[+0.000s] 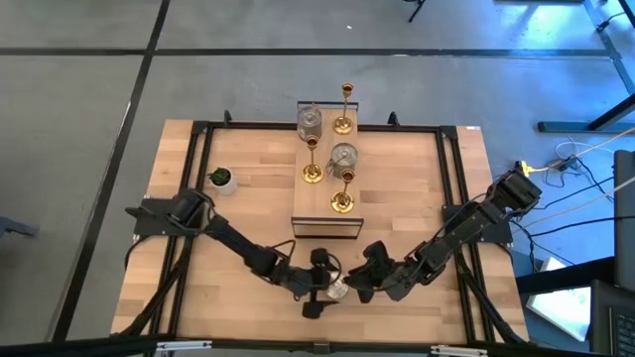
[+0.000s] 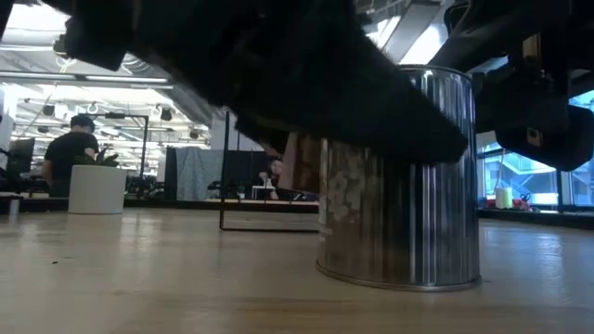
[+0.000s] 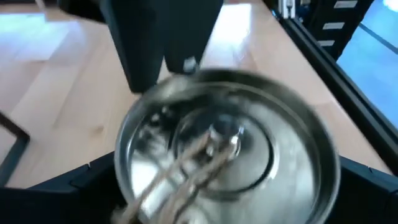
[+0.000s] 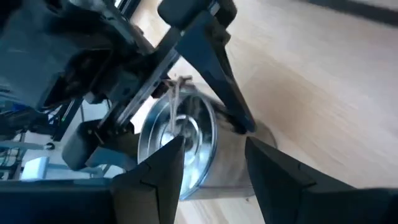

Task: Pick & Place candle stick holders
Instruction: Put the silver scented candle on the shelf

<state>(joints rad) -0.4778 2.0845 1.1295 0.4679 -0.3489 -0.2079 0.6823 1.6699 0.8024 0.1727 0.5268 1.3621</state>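
Observation:
A squat silver candle holder [image 2: 399, 186] stands upright on its base near the table's front edge, and also shows in the high view [image 1: 338, 290]. My left gripper [image 1: 327, 286] comes at it from the table's left and has it between its fingers [image 3: 227, 180]. My right gripper [image 4: 211, 168] is open just to the holder's right [image 1: 359, 281], with its fingers close to the holder; I cannot tell whether they touch. Gold candlesticks [image 1: 343, 196] and silver holders [image 1: 344, 156] stand on a board [image 1: 325, 226]. My left gripper has the silver holder's round wall just under the rim [image 3: 134, 124] between its two fingers, one on each side. The fingers come roughly level from the table's left. The holder stands upright, its base [image 2: 399, 276] on the table.
A small white pot with a green plant [image 1: 221, 179] stands at the table's left. Black frame rails run along the table's edges [image 1: 451, 178]. People sit in the room behind the table [image 2: 72, 148]. Bare wood lies between the board and the arms.

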